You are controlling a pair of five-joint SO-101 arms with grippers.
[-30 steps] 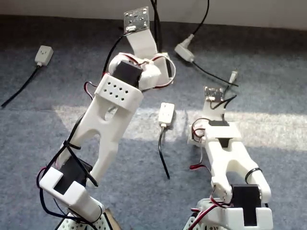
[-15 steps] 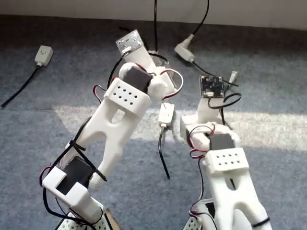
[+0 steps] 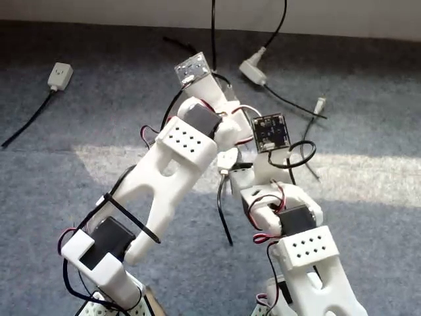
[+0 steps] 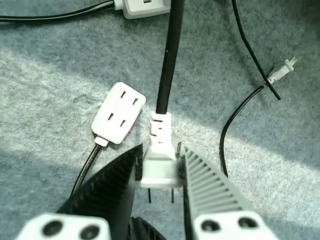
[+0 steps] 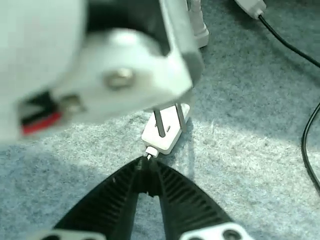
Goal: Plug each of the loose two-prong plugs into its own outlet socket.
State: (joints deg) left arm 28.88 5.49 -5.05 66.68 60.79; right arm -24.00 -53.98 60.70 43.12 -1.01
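Well, from the high view, both arms met over the grey carpet [image 3: 368,217]: the left arm [image 3: 177,155] and the right arm [image 3: 293,224] leaned in on the white outlet socket [image 3: 229,158] between them, which lay half hidden. A second socket [image 3: 60,76] sat well apart.

On to the left wrist view: the left gripper [image 4: 160,151] was clamped on the white two-prong plug [image 4: 159,170], with its black cord [image 4: 170,55] running away and the outlet socket lying just beside it.

Then the right wrist view: the right gripper [image 5: 148,167] had its fingers shut in the air, well above the socket. The plug's prongs [image 5: 160,122] showed in front of the socket face, but hung well above the carpet.
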